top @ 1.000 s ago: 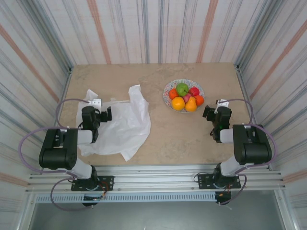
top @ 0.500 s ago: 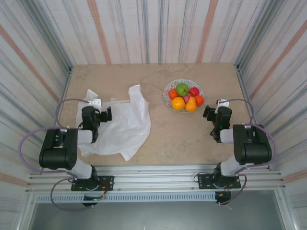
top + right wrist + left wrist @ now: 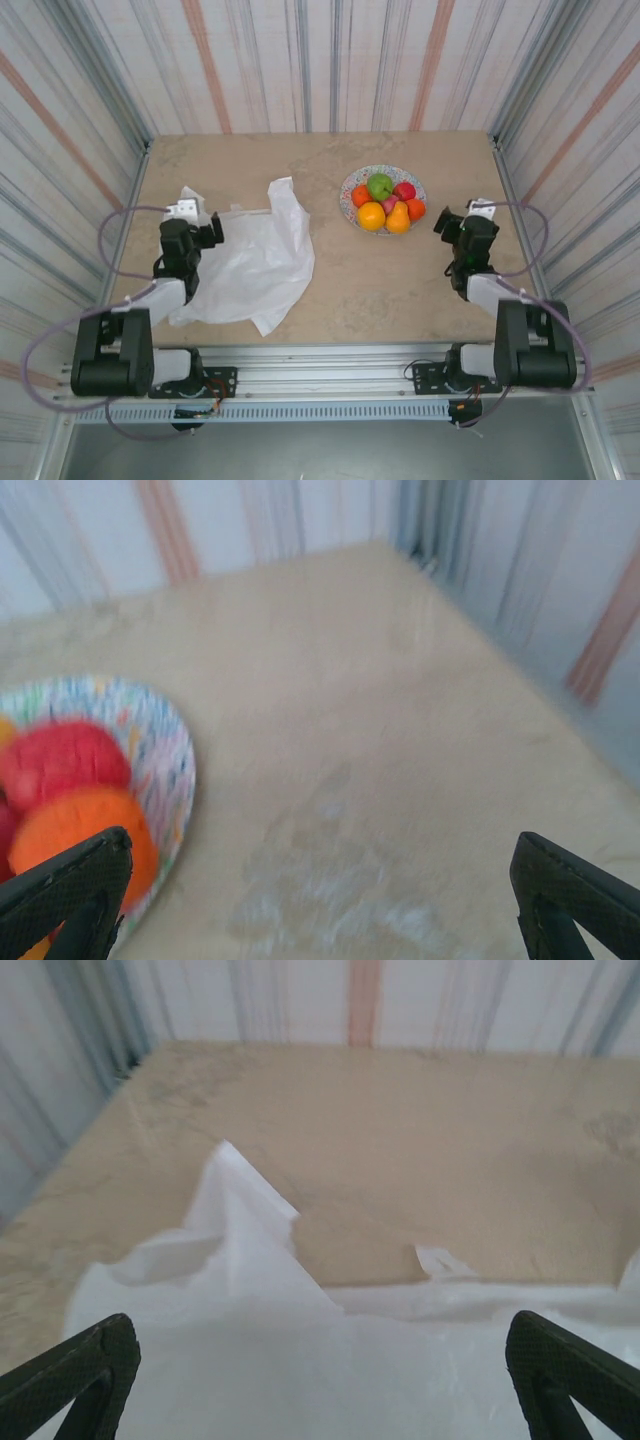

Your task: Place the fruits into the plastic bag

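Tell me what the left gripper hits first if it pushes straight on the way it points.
Most likely the table behind the plastic bag: its white sheet lies ahead between the fingers of the open left gripper, with bare table beyond. How high the gripper rides above it is unclear.

the plastic bag (image 3: 255, 265) lies flat on the left half of the table (image 3: 400, 285). the plate (image 3: 346, 188) sits right of centre, farther back, with the fruits (image 3: 385, 204) piled on it. the left gripper (image 3: 214, 229) is over the bag's left part, and the right gripper (image 3: 443, 222) is just right of the plate.
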